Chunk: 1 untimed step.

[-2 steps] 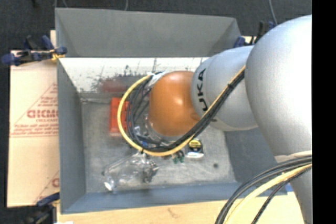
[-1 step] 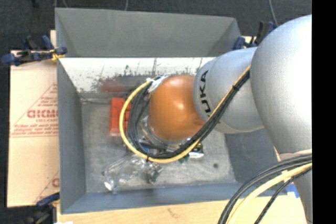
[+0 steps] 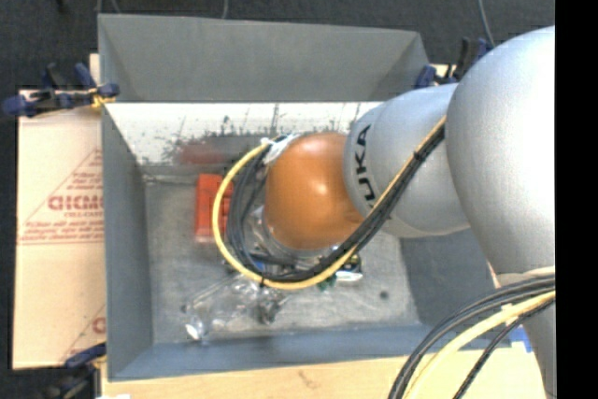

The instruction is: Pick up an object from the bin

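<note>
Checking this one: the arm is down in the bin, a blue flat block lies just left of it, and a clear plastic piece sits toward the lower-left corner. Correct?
One detail is wrong. The camera view shows the flat block is orange-red, not blue. The rest holds: the arm is down in the bin, and the clear plastic piece sits toward the lower-left corner.

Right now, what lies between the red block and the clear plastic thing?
In the camera view, bare bin floor and part of the arm's cable loop lie between the red block and the clear plastic thing.
</note>
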Tool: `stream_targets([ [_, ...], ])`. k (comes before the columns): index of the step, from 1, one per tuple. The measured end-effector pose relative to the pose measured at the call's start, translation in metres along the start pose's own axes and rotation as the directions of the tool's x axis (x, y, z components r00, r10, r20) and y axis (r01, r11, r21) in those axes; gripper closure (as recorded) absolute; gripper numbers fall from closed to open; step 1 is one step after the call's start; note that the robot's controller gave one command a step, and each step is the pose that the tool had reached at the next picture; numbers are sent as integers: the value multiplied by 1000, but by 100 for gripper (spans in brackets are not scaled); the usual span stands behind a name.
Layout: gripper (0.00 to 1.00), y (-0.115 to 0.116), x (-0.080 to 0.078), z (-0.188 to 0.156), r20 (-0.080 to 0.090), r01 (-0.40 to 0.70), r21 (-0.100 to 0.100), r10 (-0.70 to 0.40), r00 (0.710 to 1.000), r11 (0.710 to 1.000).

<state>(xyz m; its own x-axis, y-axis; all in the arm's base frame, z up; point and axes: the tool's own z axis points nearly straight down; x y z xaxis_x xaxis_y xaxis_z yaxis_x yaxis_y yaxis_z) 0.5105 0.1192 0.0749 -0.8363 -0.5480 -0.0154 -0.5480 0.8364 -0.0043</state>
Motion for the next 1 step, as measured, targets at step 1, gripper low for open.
stream_targets([
  [1,100,-1,-1,-29,-12,-7,-3,7,1000,1000],
])
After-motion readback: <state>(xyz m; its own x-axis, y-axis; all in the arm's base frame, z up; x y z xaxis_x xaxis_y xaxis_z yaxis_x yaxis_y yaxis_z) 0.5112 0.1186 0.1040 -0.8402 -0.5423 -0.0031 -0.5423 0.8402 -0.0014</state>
